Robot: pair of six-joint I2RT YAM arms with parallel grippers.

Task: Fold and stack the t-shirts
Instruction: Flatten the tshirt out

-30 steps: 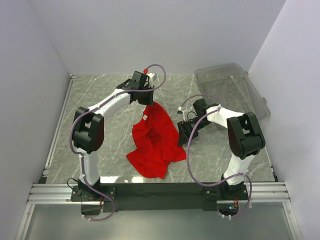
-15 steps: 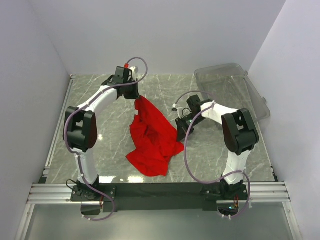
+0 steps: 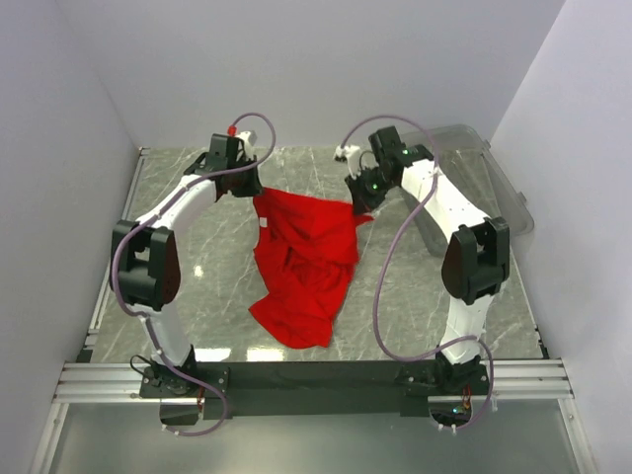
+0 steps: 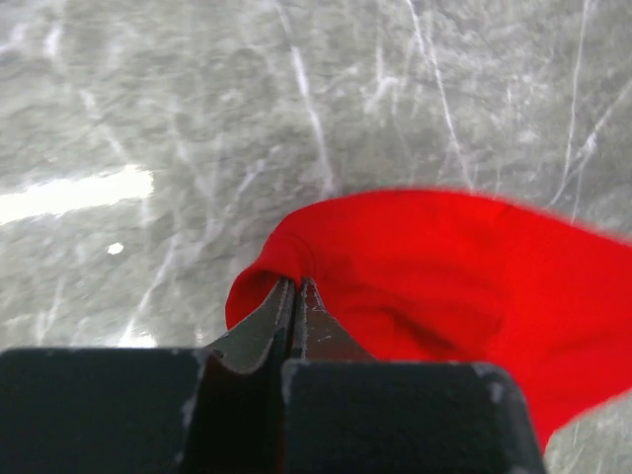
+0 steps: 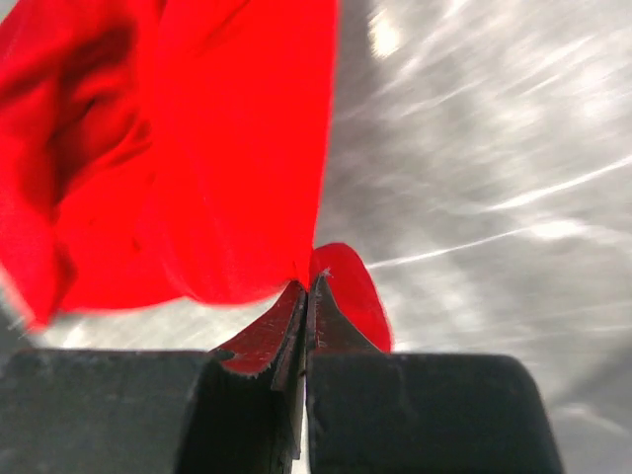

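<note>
The left jaws are pinched tight on a bunched edge of the red t-shirt (image 4: 444, 267). From that pinch the cloth swells out to the right, creased and shadowed. Beyond it lies the grey marbled tabletop (image 4: 296, 99), with a bright glare patch (image 4: 74, 193) on the left.

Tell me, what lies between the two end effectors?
The red t-shirt: the left end effector and right end effector each pinch its edge, cloth spanning between them, in the top view.
</note>
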